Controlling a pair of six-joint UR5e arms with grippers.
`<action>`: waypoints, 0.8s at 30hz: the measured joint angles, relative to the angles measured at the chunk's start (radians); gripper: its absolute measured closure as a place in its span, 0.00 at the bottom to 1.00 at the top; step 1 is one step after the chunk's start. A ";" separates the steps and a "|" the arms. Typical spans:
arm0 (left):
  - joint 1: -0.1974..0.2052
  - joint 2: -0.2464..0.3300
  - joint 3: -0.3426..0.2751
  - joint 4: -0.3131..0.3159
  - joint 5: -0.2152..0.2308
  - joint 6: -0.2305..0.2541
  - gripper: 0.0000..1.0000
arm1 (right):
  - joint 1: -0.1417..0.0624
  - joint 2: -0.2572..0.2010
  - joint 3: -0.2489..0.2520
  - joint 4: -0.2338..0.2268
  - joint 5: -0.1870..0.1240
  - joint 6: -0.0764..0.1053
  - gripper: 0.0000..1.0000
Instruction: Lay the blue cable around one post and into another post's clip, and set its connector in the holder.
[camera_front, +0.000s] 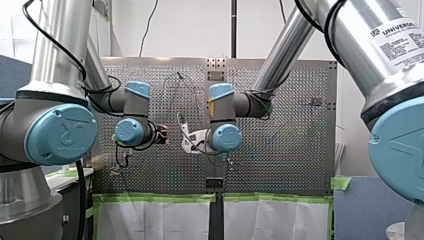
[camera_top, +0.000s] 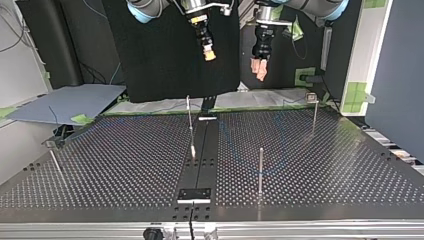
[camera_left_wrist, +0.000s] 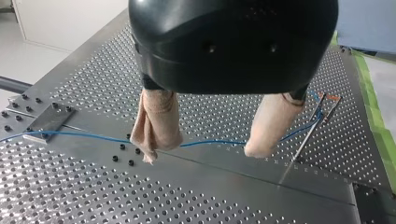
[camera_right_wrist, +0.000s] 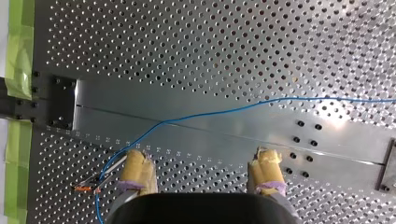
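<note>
Four thin posts (camera_top: 260, 170) stand well apart on the table (camera_top: 125, 165), blue cable (camera_right_wrist: 201, 115) lying between them.

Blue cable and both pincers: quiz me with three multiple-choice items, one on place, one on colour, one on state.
1. Where is the blue cable?
A. lifted in the air
B. lying on the perforated table
C. coiled up in a heap
2. What colour are my right pincer's pads?
A. black
B. green
C. yellow
3. My left pincer is:
A. open and empty
B. shut on the cable
C. shut and empty
Answers: 1 B, the right wrist view shows it flat on the surface. 2 C, the right wrist view shows them yellow. 3 A, its fingers stand apart and the cable lies on the table beneath.
</note>
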 joint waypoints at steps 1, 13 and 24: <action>0.000 0.000 0.000 0.000 -0.002 0.000 0.00 | 0.000 0.002 0.000 -0.002 0.004 0.002 0.00; -0.001 0.000 0.000 -0.007 -0.007 0.001 0.00 | -0.019 0.004 -0.001 -0.012 0.007 0.015 0.00; -0.001 0.000 0.000 -0.020 -0.008 -0.014 0.00 | -0.030 0.005 -0.001 -0.028 -0.016 0.026 0.00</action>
